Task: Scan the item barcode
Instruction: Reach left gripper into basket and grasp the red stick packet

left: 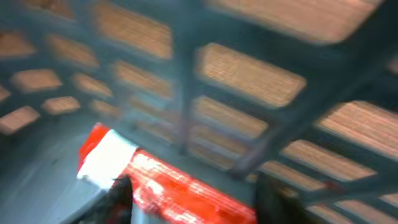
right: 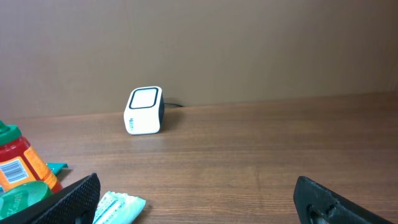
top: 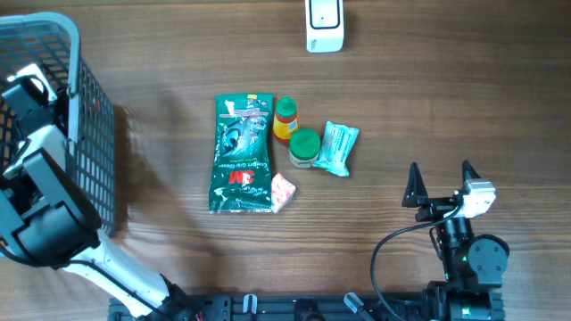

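My left gripper (left: 198,199) is down inside the dark wire basket (top: 89,107) at the table's left edge. A red and white packet (left: 180,186) lies between its two fingers, and both fingers are closing on it. That view is blurred. The white barcode scanner (top: 324,25) stands at the far middle of the table, and it also shows in the right wrist view as a scanner (right: 144,111) facing me. My right gripper (top: 440,183) rests at the near right, open and holding nothing.
A group of goods lies mid-table: a green 3M packet (top: 241,153), a red bottle with a green cap (top: 285,120), a green-lidded jar (top: 304,147), a teal packet (top: 337,148) and a pink packet (top: 283,192). The basket's mesh walls (left: 249,74) stand close round my left gripper.
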